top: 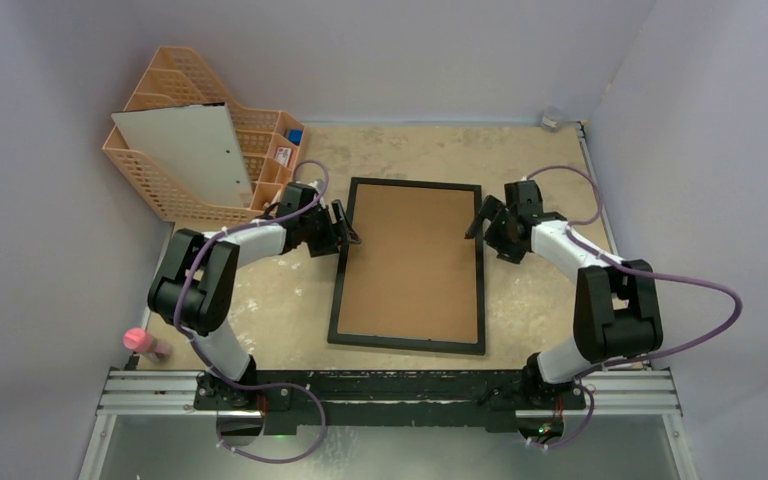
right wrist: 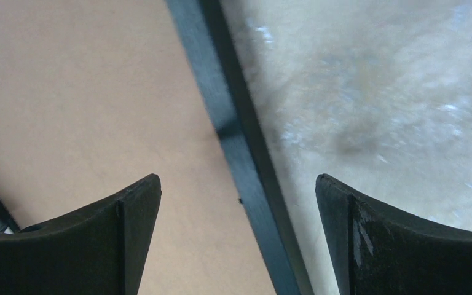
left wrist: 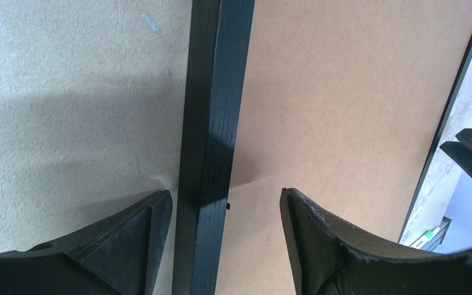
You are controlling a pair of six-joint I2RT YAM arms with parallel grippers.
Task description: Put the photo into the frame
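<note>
The frame (top: 407, 345) lies flat in the middle of the table with its thin black border around a brown backing board (top: 410, 265) that faces up. My left gripper (top: 345, 228) stands open astride the frame's left bar (left wrist: 215, 92), one finger over the table and the other over the board (left wrist: 344, 92). On the opposite side my right gripper (top: 480, 220) is open wide astride the right bar (right wrist: 212, 61), touching nothing. The photo is out of view.
An orange basket organiser (top: 175, 195) stands at the back left with a white board (top: 200, 150) leaning in it. A pink object (top: 140, 342) lies at the left near the rail. A small item (top: 555, 118) sits in the far right corner.
</note>
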